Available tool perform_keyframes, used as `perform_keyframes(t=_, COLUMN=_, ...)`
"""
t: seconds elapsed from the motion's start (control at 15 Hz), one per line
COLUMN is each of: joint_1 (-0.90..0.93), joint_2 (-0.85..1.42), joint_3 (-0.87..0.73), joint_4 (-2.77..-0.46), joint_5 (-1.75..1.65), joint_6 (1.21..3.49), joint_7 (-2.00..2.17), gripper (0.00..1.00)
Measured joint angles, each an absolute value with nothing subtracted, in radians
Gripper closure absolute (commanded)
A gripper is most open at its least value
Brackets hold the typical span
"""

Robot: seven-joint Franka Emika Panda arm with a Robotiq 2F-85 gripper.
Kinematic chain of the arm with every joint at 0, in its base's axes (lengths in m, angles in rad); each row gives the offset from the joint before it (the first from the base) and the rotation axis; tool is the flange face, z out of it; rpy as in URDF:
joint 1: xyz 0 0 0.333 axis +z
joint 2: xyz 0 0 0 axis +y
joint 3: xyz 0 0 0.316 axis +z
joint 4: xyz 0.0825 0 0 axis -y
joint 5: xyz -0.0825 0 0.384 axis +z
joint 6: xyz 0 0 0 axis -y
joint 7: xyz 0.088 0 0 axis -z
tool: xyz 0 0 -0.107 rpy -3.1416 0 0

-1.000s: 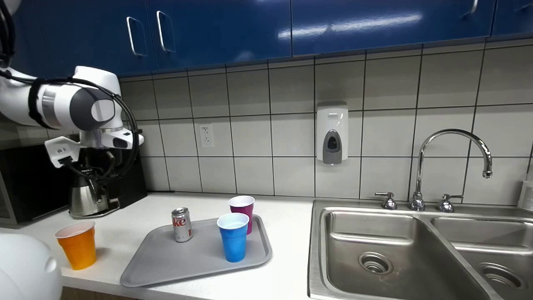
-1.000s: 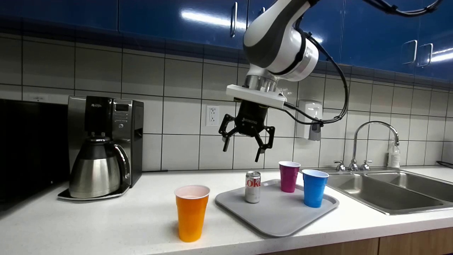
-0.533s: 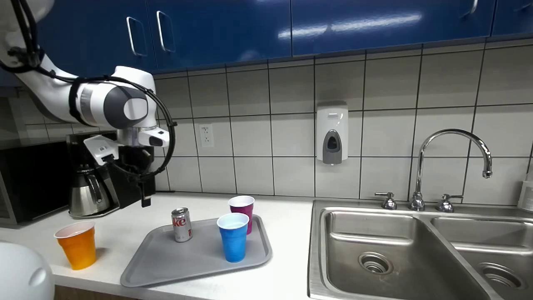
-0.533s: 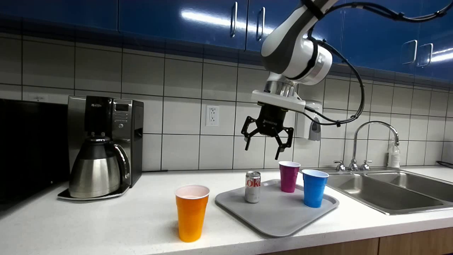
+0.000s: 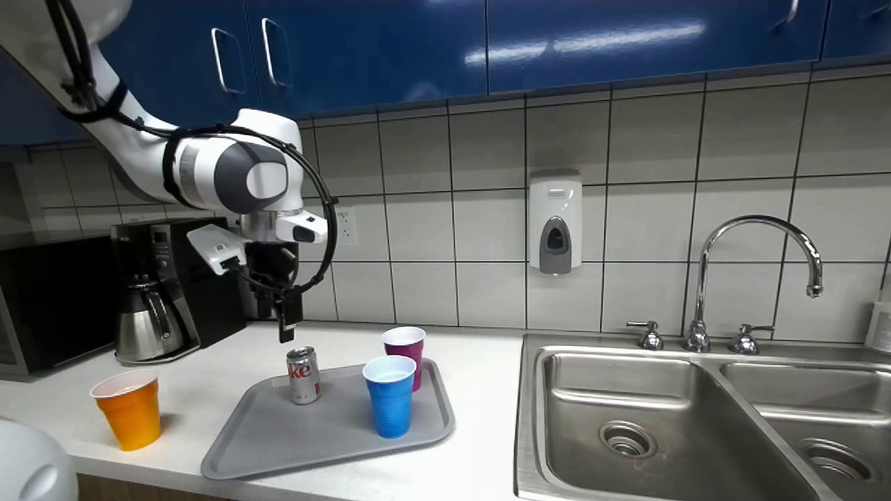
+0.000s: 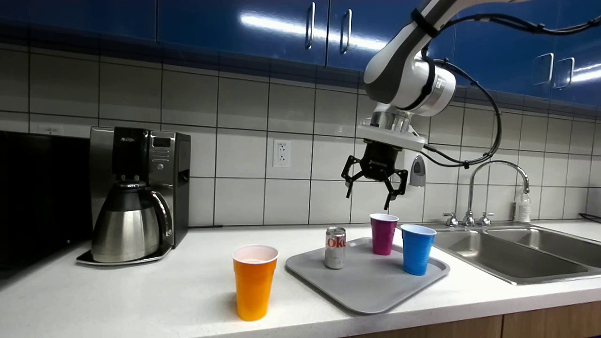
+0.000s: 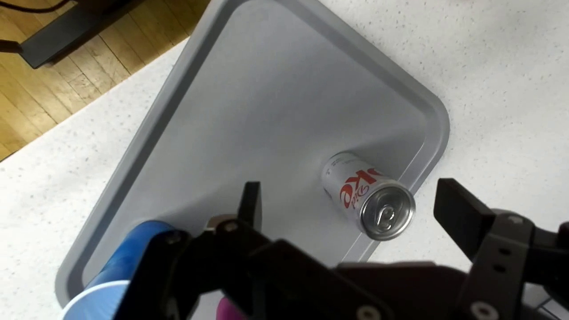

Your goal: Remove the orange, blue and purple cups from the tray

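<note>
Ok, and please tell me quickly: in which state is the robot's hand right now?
Hand: open, holding nothing; the can stands lower, on the tray.

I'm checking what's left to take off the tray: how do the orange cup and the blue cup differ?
Place: the orange cup stands on the counter beside the tray; the blue cup stands on the tray. Color: the orange cup is orange outside, the blue cup bright blue. Neighbors: the orange cup stands apart; the blue cup stands near the purple cup. Both are upright and tapered, and neither is in the gripper.
</note>
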State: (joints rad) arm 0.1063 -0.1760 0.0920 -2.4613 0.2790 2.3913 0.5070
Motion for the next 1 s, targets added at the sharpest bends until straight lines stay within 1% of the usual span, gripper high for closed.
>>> perform_keyframes(t=1.0, joint_1=-0.021, joint_2=-0.144, joint_3=-0.021, joint_4=-2.461, joint_5=0.181, joint_6=2.407, joint_7=0.404, gripper=0.00)
